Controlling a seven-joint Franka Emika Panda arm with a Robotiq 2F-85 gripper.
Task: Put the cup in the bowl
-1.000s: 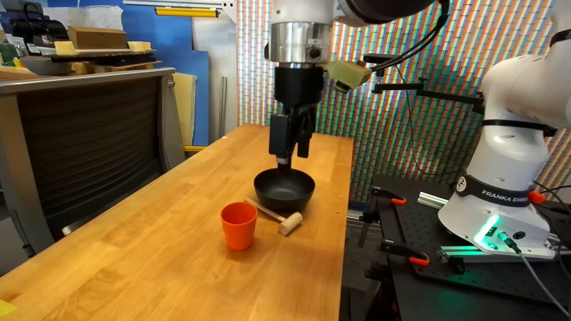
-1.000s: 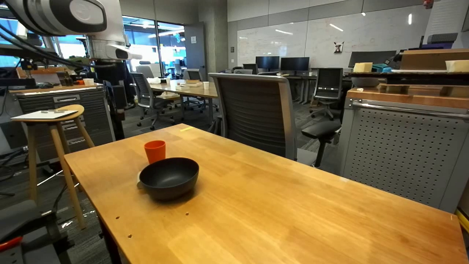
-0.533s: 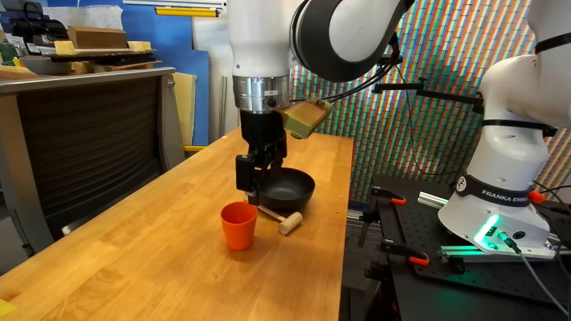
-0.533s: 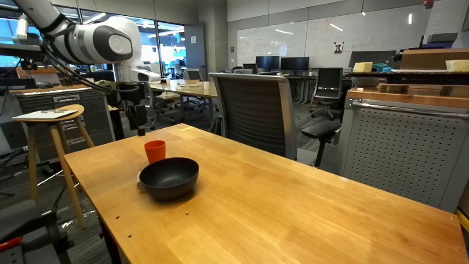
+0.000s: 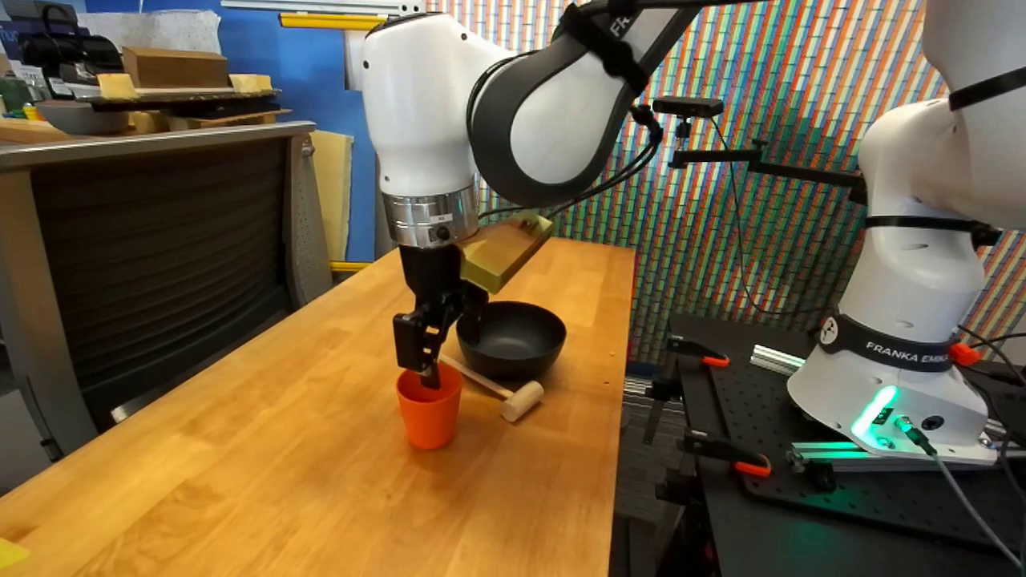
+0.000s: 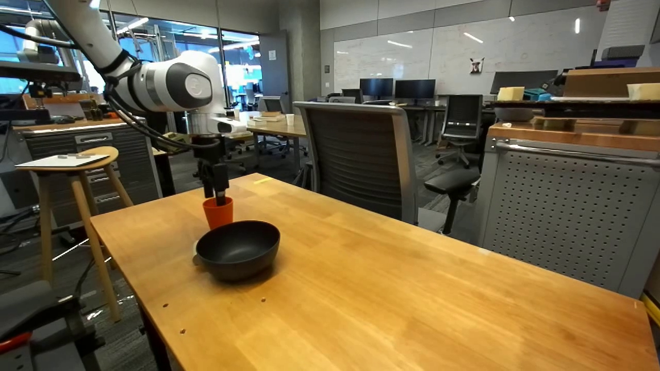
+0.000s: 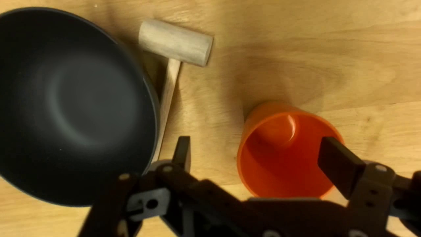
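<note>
Jaws spread wide, my gripper (image 7: 256, 148) is hovering at the mouth of the orange cup (image 7: 286, 161); in the wrist view one finger is overlapping its rim, the other is showing between the cup and the black bowl (image 7: 82, 108). I am not making out whether a tip is reaching inside. The cup is standing upright on the wooden table (image 5: 304, 417), outside the bowl. A wooden mallet (image 7: 176, 42) is lying just beside the bowl. Beyond the table, a grey chair (image 6: 356, 159) is standing.

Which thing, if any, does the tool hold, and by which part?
Nothing is held: the tool is open, and the cup stands upright on the table.
</note>
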